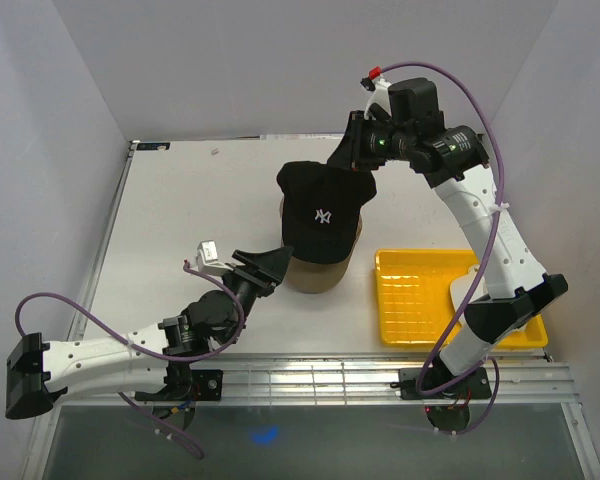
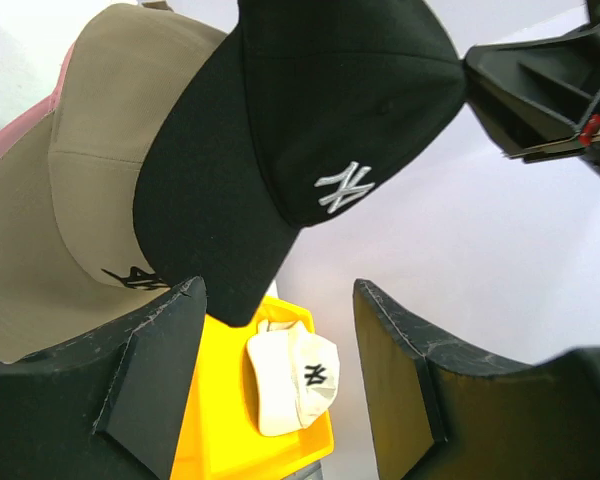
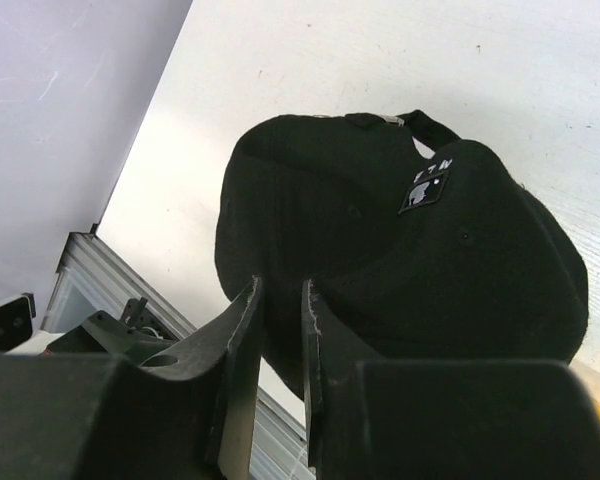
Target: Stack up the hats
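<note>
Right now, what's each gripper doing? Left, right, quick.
Left gripper: open, nothing between the fingers.
Right gripper: closed on the back edge of the black cap.

A yellow tray (image 1: 412, 305) sits on the white table (image 1: 180, 210), toward its near right side.

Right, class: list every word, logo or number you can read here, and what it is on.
"NY": white stitching, black fabric baseball cap front.
"NY": black stitching, white fabric cap in yellow plastic tray.
Black logo on tan fabric cap: partly hidden, unreadable.
Black cap's rear patch: too blurred.
</note>
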You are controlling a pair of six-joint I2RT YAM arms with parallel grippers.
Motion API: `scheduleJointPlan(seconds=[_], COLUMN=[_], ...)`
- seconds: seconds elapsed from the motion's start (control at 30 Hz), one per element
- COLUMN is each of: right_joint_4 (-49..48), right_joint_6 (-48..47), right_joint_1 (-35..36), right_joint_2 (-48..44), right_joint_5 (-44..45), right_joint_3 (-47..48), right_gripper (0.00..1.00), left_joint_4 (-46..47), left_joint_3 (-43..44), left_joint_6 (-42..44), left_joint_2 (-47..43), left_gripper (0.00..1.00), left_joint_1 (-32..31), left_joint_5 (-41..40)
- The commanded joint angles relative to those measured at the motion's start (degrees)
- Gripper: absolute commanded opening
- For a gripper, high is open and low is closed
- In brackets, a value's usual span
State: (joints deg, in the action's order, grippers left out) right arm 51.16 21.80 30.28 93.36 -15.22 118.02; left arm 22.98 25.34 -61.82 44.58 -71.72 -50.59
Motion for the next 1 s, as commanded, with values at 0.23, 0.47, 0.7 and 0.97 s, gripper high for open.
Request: scheduleJointPlan(seconds=[0.23, 0.47, 0.7, 0.97], right_joint_4=[-1.24, -0.88, -0.1, 0.87], right_joint_6=[-0.62, -0.71, -0.44, -0.62], right_joint_1=[1.18, 1.27, 1.36, 1.45], right_joint_2=[-0.81, -0.9, -0.73, -0.99], right_joint_5=[0.54, 0.72, 0.54, 0.19], right_joint_3=[3.36, 3.54, 4.5, 5.38], right_gripper=[0.08, 0.08, 0.08, 0.08], left_joint_4=[-17.09, -19.38, -22.72, -27.64], left_joint_3=[5.95, 8.23, 13.32, 16.23], left_joint_6=[1.42, 9.42, 11.55, 11.99], left_joint_2=[-0.8, -4.15, 0.06, 2.8], left_gripper=[0.8, 0.93, 0.91, 0.81], left_joint_1=[6.24, 14.06, 23.54, 33.65], left_joint_5=[6.98, 19.54, 35.54, 49.96])
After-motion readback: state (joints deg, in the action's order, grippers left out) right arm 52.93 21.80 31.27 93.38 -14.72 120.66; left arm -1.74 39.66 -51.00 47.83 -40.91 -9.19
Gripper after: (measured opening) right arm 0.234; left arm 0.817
